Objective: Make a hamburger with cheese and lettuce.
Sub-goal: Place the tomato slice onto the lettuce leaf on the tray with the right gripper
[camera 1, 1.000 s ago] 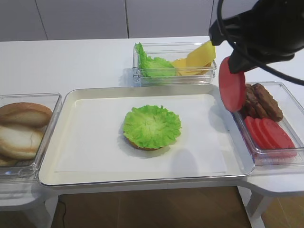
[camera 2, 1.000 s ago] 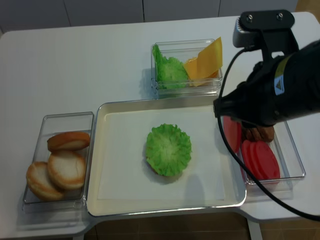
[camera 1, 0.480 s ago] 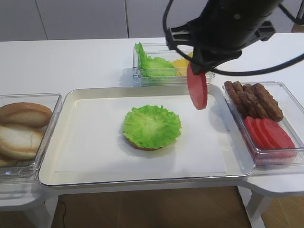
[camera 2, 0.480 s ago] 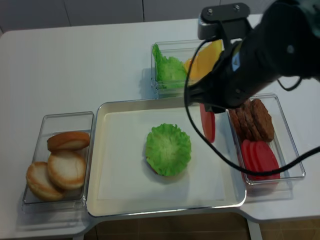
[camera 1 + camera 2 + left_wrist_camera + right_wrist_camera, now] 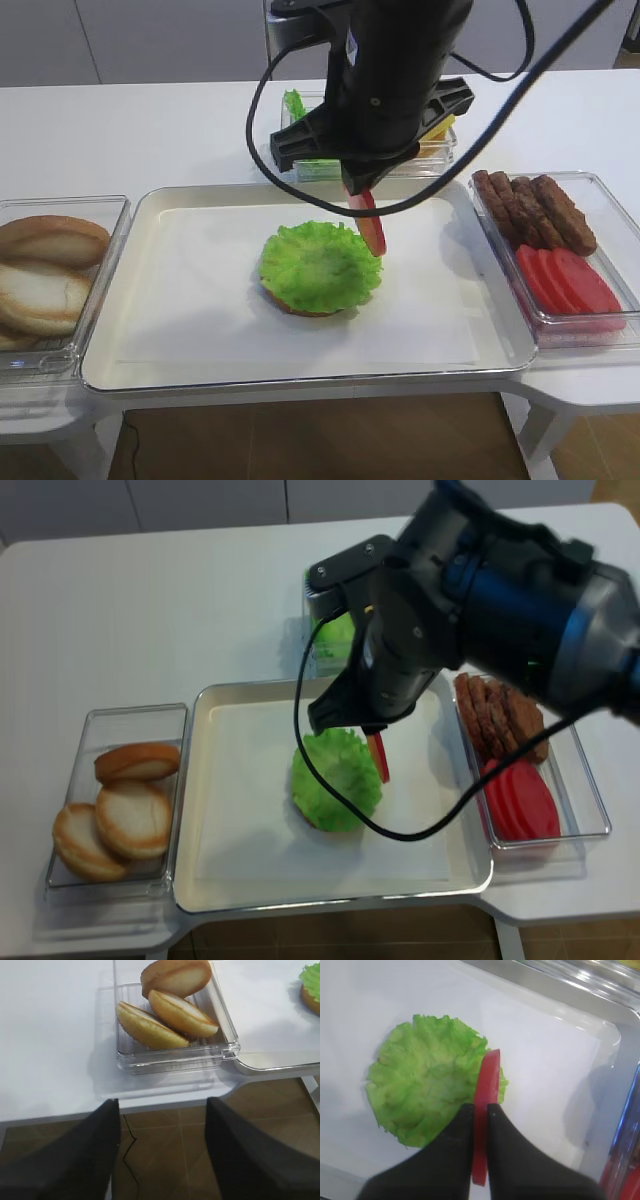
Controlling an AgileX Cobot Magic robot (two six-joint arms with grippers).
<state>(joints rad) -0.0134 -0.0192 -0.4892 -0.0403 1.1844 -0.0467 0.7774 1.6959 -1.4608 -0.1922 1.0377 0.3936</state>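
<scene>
The hamburger (image 5: 318,270) lies in the middle of the white tray (image 5: 180,215) as a brown bun base under a frilly green lettuce disc (image 5: 335,778). My right gripper (image 5: 480,1106) is shut on a red round slice (image 5: 488,1077), held on edge. The slice (image 5: 373,227) hangs just over the right rim of the lettuce (image 5: 427,1095). The cheese (image 5: 440,131) shows only as a yellow corner in the back bin, behind the arm. My left gripper (image 5: 162,1102) is open and holds nothing, off the table's front edge by the bun bin.
A clear bin of loose bun halves (image 5: 50,270) stands left of the tray. Another bin on the right holds brown patties (image 5: 535,210) and more red slices (image 5: 565,280). Spare green leaves (image 5: 293,104) sit in the back bin. The right arm (image 5: 390,70) covers the tray's far middle.
My right arm has swung left from the right-hand bin, carrying the red slice across the tray and down to the lettuce's right rim. The left gripper shows no earlier frame.
</scene>
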